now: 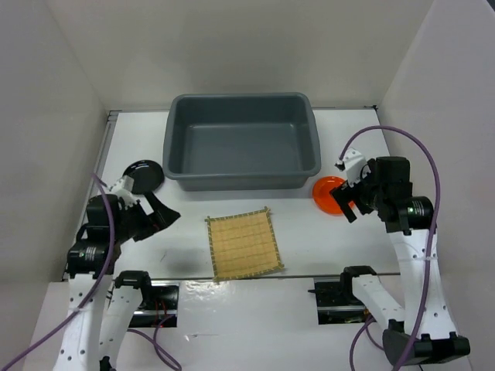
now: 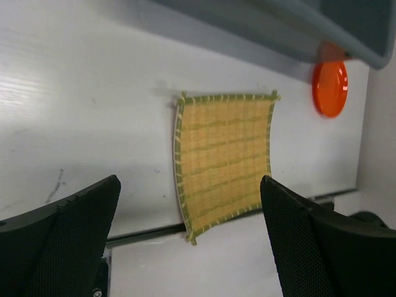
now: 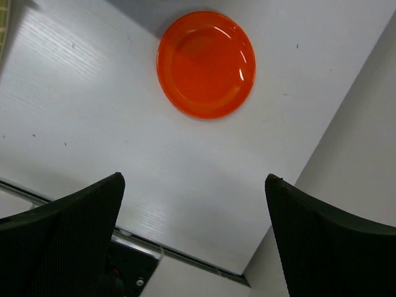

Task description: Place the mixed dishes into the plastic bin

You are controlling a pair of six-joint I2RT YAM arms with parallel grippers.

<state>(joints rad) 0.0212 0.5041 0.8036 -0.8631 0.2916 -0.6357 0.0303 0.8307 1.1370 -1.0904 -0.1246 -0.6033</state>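
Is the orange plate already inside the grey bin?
No, the orange plate lies on the table, outside the bin.

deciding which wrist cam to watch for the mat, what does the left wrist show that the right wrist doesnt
Only the left wrist: the whole woven bamboo mat lying flat, a corner of the grey plastic bin, and the left gripper, open.
Only the right wrist: the right gripper, open; of the mat it has at most a sliver at its top-left edge.
Both: the orange plate, much smaller in the left wrist view, and the white table.
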